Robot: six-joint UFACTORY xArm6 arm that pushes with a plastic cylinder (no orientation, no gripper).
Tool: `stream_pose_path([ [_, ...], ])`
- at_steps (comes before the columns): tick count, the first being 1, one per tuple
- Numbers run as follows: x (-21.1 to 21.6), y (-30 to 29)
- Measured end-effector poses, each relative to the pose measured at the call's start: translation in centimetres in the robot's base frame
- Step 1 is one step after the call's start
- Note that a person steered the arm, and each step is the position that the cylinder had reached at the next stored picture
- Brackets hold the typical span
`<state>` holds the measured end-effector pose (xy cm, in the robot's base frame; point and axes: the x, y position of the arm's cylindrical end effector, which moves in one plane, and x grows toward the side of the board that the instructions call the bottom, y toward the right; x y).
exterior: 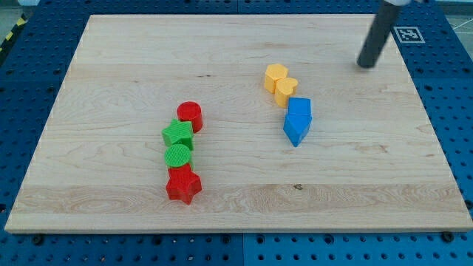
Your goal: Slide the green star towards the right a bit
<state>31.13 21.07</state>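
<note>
The green star [178, 134] sits left of the middle of the wooden counter [111, 74], second from the far end of a tight little column of four blocks. Just beyond it, at its far right, is a red cylinder [190, 115], touching it or very nearly. On its near side comes a green cylinder [177, 155], and nearest of all a red star [183, 185].

Right of the centre lies a second cluster: two yellow blocks [280, 82], a hexagon and a heart, pressed together, with two blue blocks [298, 118] of angular shape close against their near side.

There are no jaws on this arm, only the dark rod; my tip [366, 65] rests at the far right of the counter, well apart from the green star and beyond the yellow pair.
</note>
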Motion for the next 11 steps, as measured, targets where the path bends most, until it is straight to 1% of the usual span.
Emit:
stream_pose_path([
  [1, -4.7, -6.3],
  [2, -5.2, -14.8],
  [3, -3.4, -22.3],
  [4, -0.3, -28.4],
  [5, 4.1, -32.9],
  [7, 14.4, -33.5],
  [8, 17.4, -32.3],
  [10, 17.6, -26.0],
  [11, 15.9, -27.6],
])
